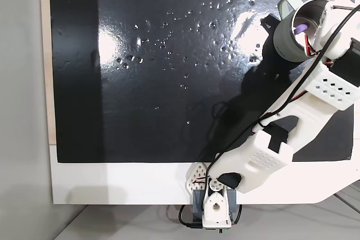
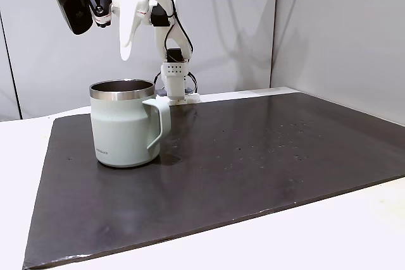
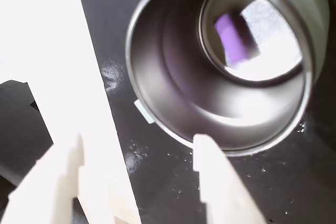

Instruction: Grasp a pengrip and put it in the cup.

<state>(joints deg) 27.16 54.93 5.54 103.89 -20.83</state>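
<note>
Pincer (image 3: 142, 156): two white fingers at the bottom of the wrist view, spread apart, nothing between them; one fingertip (image 3: 207, 148) overlaps the near rim of the cup in that view. In a fixed view the pincer (image 2: 126, 45) hangs in the air above the cup, clear of its rim.

Cup (image 3: 157, 77): pale grey-green mug, shiny steel rim and inside, upright on the dark mat (image 2: 253, 162), directly below the pincer; loop handle (image 2: 161, 121) points right in that fixed view. From above, the cup (image 1: 284, 43) sits just beside the arm's white wrist.

Pengrip (image 3: 231, 38): small light-purple tube, lying on the cup's bottom, beneath the spread fingers, apart from them. Also seen from above as a purple spot inside the cup (image 1: 300, 28).

White table (image 2: 329, 238): borders the mat.
</note>
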